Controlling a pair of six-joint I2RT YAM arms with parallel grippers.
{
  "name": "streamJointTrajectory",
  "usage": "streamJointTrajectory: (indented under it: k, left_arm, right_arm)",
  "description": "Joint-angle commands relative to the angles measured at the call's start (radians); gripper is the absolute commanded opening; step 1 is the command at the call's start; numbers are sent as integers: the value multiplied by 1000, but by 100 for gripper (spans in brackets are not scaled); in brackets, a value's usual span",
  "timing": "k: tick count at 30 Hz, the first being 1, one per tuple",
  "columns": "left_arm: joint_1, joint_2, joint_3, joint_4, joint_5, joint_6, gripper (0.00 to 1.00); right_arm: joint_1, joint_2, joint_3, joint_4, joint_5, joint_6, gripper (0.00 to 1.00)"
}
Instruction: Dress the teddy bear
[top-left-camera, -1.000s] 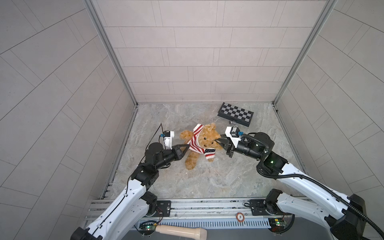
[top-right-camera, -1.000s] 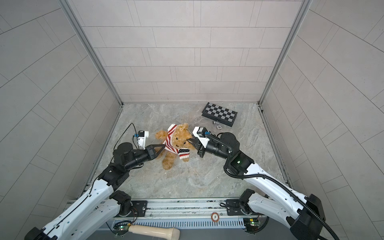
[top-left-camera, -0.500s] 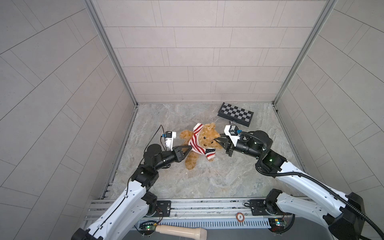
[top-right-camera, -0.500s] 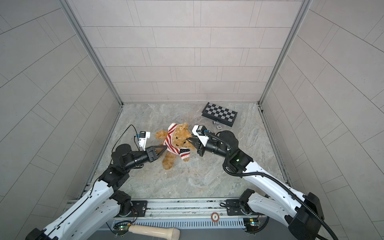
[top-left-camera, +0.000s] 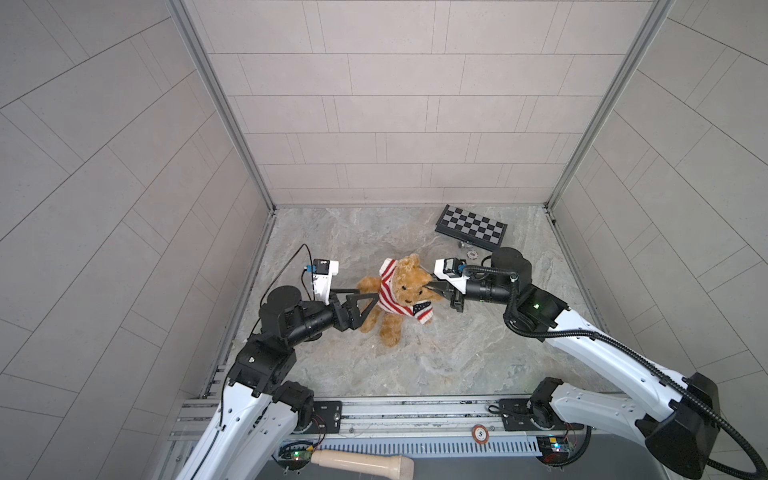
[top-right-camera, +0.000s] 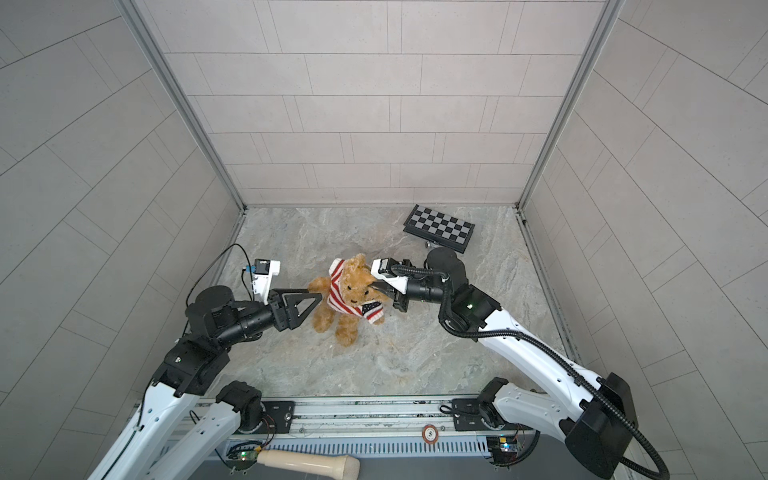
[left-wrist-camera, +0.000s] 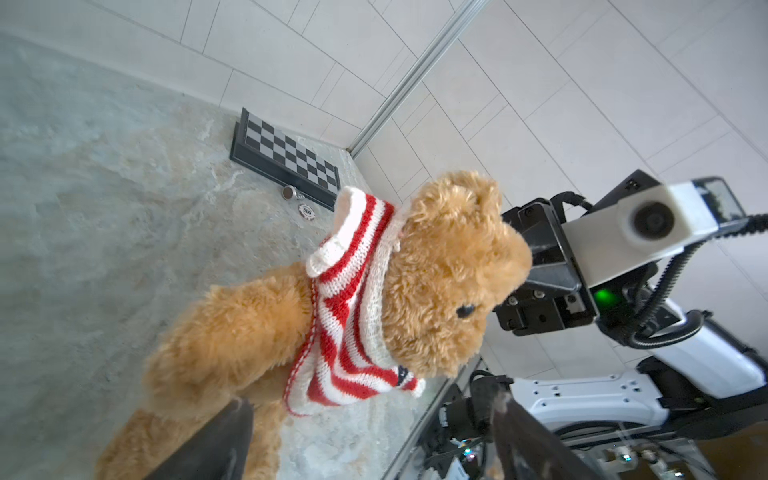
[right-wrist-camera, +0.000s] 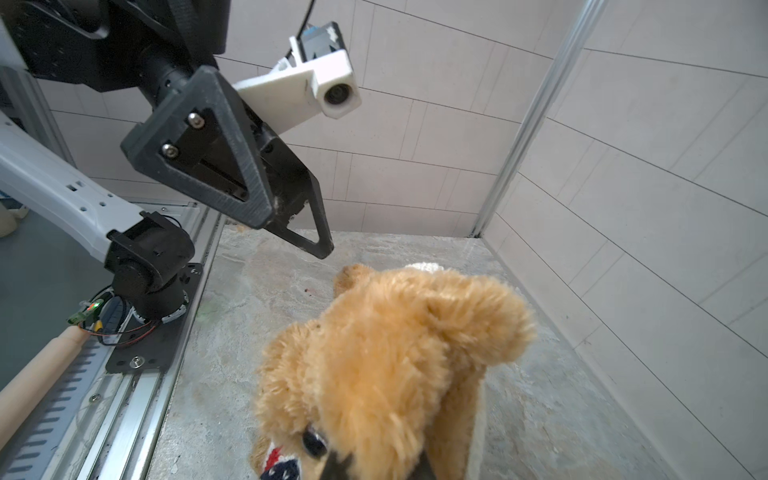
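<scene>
one teddy bear (top-left-camera: 409, 284), one striped sweater (top-left-camera: 390, 300), one chessboard (top-left-camera: 471, 227).

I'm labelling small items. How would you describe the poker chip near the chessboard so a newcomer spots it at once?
On the marbled floor, find the chessboard in the far right corner. Off its near edge lie two round things: the poker chip is the flat pale disc with a number, not the dark knob beside it.

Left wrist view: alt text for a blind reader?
A golden-brown teddy bear with a red-and-white striped sweater bunched round its neck is gripped at the head by the right gripper. Farther back lies a chessboard.
</scene>
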Motion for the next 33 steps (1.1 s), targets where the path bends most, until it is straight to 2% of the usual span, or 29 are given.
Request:
streamJointTrajectory:
  k: [1,3,6,12,23,29,31,33]
  left_arm:
    - [5,32,53,-11,-2,21,98]
    - [5,55,66,27,27,26,100]
    - [5,81,66,85,61,34,100]
    - [-3,131,57,253,205,0,100]
    - [-83,205,65,245,135,89,99]
    - [-105,208,51,266,123,95,89]
    - [-105,202,54,235,120,116,88]
    - [-92,181,89,131,99,183,89]
  right_arm:
    - [-2,6,73,-61,-129,-200,0]
    - [-3,14,82,-70,-175,-247,0]
    - [-4,35,86,-37,-230,-256,0]
    - [-2,76,106,-51,-288,-287,0]
    - [-3,78,93,5,-327,-259,0]
    - [-3,79,83,38,-338,-234,0]
    - [-3,72,76,39,-328,-235,0]
    - [-4,57,66,39,-308,-241,0]
